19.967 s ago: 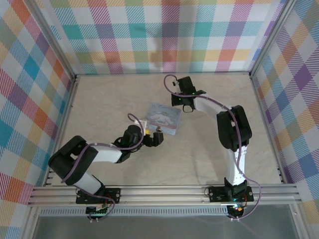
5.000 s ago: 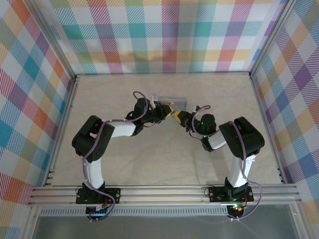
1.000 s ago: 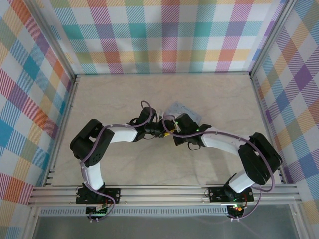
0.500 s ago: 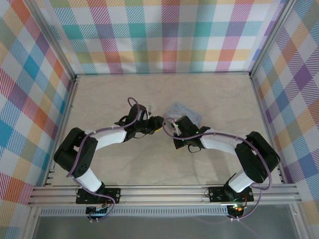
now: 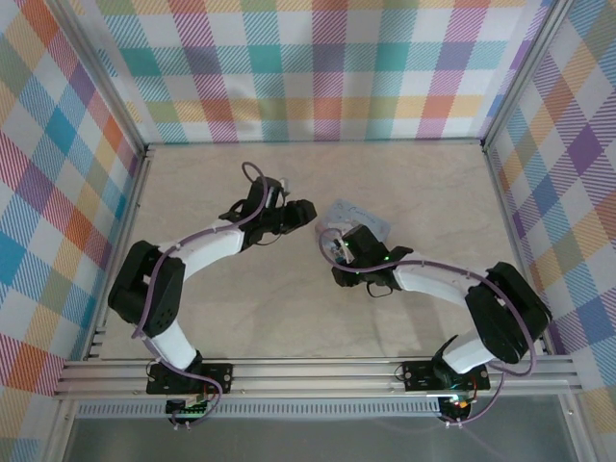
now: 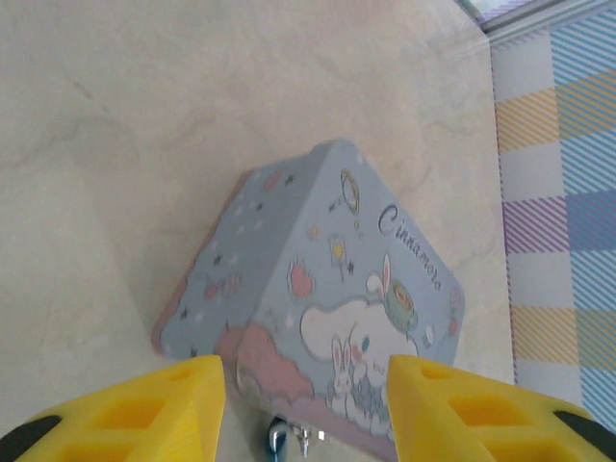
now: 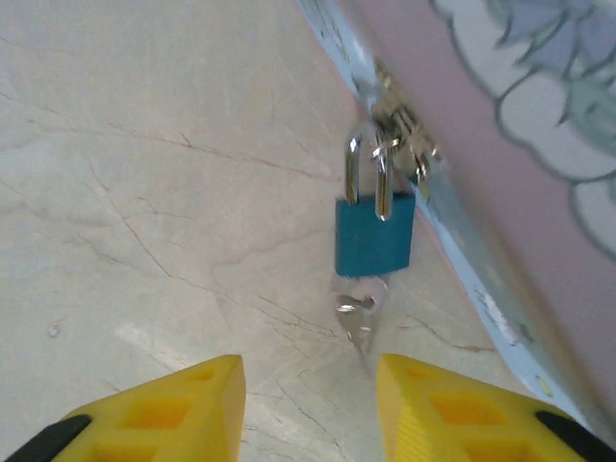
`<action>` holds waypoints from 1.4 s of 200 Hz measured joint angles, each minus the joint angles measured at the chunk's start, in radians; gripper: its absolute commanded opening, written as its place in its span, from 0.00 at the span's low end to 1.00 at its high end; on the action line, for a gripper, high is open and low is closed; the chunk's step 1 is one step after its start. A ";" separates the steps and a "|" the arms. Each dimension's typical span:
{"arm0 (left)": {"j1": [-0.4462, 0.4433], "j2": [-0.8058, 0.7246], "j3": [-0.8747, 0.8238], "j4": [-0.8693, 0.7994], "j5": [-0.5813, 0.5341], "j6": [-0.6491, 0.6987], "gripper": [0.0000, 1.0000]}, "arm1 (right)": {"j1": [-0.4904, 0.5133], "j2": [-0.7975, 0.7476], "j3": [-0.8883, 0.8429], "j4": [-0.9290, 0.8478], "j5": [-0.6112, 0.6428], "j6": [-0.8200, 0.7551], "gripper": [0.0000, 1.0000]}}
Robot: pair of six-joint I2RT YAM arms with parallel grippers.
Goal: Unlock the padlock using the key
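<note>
The tiny teal padlock hangs by its metal shackle from the clasp of the pale blue cartoon tin. The small metal key sticks out of the padlock's underside, free of my fingers. My right gripper is open just short of the key, its yellow fingertips either side of bare table. My left gripper is open too, facing the tin from a short way off, with a bit of the padlock low between its fingers. From above, the left gripper and right gripper flank the tin.
The tin lies tilted on the marbled beige table near the middle. Checked cloth walls and a metal frame close in the back and sides. Open tabletop lies in front of both arms.
The right gripper's jaws have opened and let go of the key, which stays in the padlock. The left gripper has moved up and toward the back wall.
</note>
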 measured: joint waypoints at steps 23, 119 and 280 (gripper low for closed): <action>0.001 0.068 0.047 0.000 0.001 0.015 0.49 | -0.021 -0.058 -0.010 -0.007 -0.001 0.029 0.46; 0.000 0.183 0.114 -0.022 0.021 0.036 0.50 | -0.165 -0.029 0.008 -0.014 0.034 0.059 0.47; -0.016 0.206 0.146 -0.018 0.020 0.036 0.51 | -0.040 0.097 -0.026 -0.014 0.197 0.147 0.40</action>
